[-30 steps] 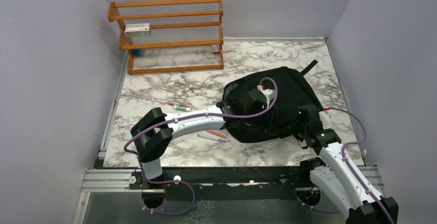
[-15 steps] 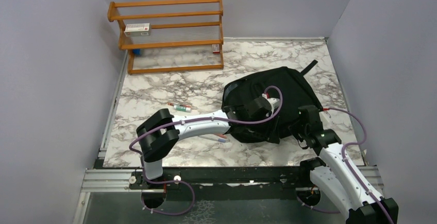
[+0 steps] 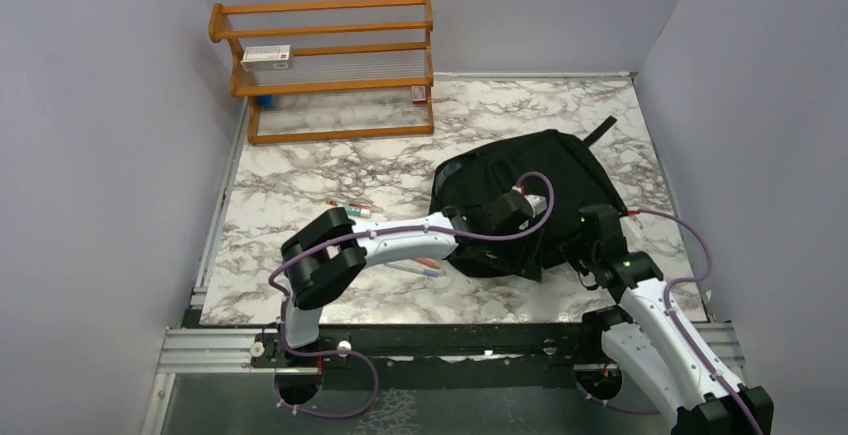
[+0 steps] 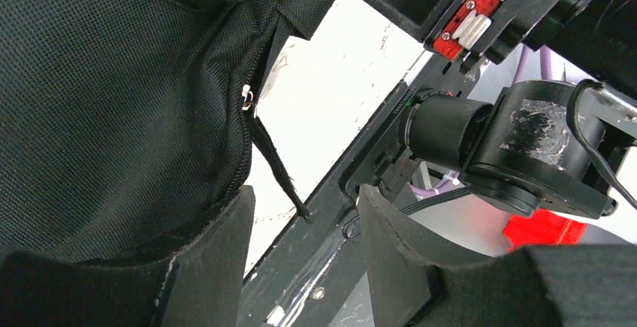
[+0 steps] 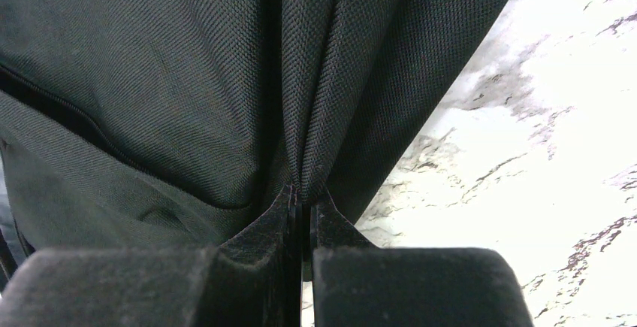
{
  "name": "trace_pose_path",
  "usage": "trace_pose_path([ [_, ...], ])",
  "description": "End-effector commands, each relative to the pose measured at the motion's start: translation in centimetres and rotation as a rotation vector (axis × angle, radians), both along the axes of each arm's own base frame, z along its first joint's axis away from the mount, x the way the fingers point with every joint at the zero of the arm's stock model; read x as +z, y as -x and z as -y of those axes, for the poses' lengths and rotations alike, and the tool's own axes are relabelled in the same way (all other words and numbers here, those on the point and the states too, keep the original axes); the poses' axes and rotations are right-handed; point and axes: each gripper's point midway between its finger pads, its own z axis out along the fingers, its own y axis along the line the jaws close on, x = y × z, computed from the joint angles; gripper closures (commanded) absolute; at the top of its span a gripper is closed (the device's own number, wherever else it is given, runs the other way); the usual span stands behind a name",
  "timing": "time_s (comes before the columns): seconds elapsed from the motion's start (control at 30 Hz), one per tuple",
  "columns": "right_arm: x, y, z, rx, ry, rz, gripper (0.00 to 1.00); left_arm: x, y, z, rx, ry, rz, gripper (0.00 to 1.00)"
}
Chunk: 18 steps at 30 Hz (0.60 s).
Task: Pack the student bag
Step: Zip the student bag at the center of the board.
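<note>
On the right half of the table: bag pinched at its near edge

We find the black bag (image 3: 570,170) lying on the marble table (image 3: 330,170), right of centre. The right gripper (image 5: 303,201) has its fingers pressed together on a fold of the bag's cloth at the near right edge. The left gripper (image 4: 304,225) sits over the bag's near side, fingers apart, and a zipper cord (image 4: 274,165) hangs toward the gap. Pens (image 3: 428,268) lie left of the bag. A wooden rack (image 3: 330,65) stands far left.
</note>
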Motion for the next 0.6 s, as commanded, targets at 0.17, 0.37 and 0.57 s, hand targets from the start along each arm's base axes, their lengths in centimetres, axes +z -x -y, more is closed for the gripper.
trace_pose_path([
  [0.17, 0.0, 0.2, 0.4, -0.015, 0.007, 0.003, 0.99, 0.9, -3.2, 0.9, 0.015, 0.023, 0.05, 0.46],
  [0.37, -0.2, 0.4, 0.4, -0.015, 0.007, 0.0, 0.99, -0.1, -3.6, 1.0, -0.004, 0.005, 0.048, 0.52],
  [0.57, -0.4, 0.5, 0.5, -0.017, 0.01, -0.003, 0.99, -1.0, -3.3, 0.8, -0.033, -0.011, 0.04, 0.53],
])
